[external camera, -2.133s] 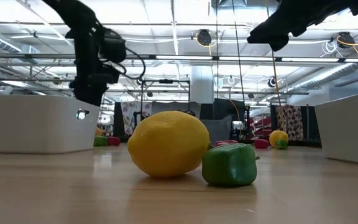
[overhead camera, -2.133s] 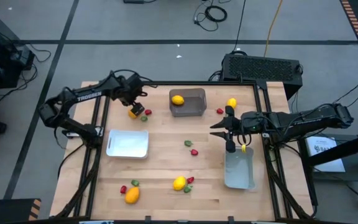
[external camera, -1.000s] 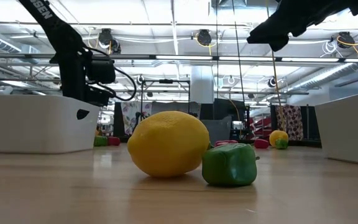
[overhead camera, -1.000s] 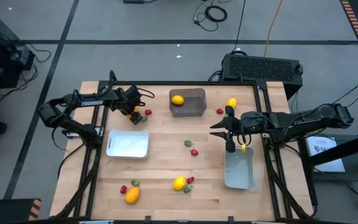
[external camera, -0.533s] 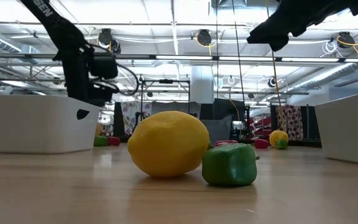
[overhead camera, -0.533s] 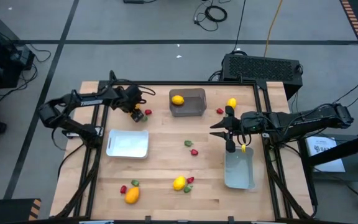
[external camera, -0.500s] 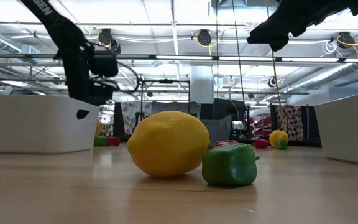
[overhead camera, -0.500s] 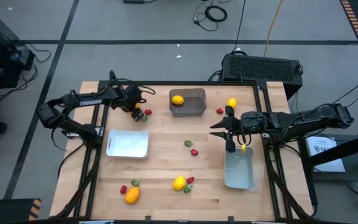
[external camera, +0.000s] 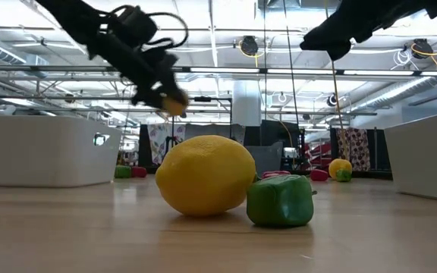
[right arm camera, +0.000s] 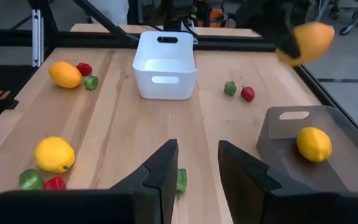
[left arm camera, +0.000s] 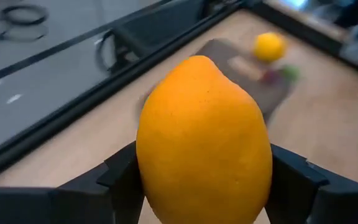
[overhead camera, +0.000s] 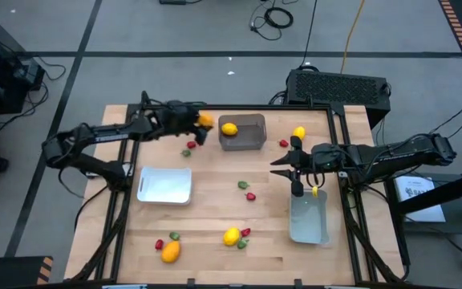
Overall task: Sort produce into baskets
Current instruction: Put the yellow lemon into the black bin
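Note:
My left gripper [overhead camera: 200, 121] is shut on an orange citrus fruit [overhead camera: 206, 120], raised above the table just left of the dark grey basket [overhead camera: 252, 136], which holds a yellow lemon [overhead camera: 229, 128]. The fruit fills the left wrist view [left arm camera: 204, 143] and shows in the low view [external camera: 174, 105]. My right gripper [overhead camera: 295, 170] is open and empty, hovering by the far end of the pale basket [overhead camera: 309, 218] at the right. A white basket [overhead camera: 165, 185] stands at the left. My left gripper pinches the orange fruit's two opposite sides [left arm camera: 146, 163] between its two fingers, about the fruit's middle. The fingers come from the table's left, slanting down toward the right. The fruit is lifted clear of the table, its pointed end away from the gripper.
Loose produce lies on the table: a red and a green piece [overhead camera: 189, 148], a yellow fruit [overhead camera: 298, 133] with a red piece, a red-green pair [overhead camera: 247, 190] mid-table, a yellow lemon [overhead camera: 231, 236] and an orange fruit [overhead camera: 170, 252] near the front edge.
My left gripper, shut on the orange fruit on the table at the far left, has risen and swung toward the table's right and far edge, up to the dark grey basket. The fruit is lifted clear. The red and green pieces stay where they were.

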### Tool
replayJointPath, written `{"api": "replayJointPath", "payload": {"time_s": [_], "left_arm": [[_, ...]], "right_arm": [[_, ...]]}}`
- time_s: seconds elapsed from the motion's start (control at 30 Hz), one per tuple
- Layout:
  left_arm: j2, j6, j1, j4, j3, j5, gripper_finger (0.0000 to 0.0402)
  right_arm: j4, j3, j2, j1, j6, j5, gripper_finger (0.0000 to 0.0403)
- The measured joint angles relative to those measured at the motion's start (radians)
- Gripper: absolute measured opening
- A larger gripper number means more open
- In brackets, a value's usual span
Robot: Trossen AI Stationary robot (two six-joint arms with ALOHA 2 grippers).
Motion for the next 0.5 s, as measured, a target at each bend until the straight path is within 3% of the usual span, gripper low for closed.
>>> {"api": "replayJointPath", "payload": {"time_s": [0.2, 0.5], "left_arm": [[0.173, -0.003, -0.090, 0.267, 0.024, -0.002, 0.0255], [0.425, 0.034, -0.109, 0.255, 0.245, -0.019, 0.0255]], "right_arm": [[0.035, 0.000, 0.000, 0.000, -0.032, 0.000, 0.0106], [0.035, 0.000, 0.000, -0.003, -0.087, 0.056, 0.0106]]}}
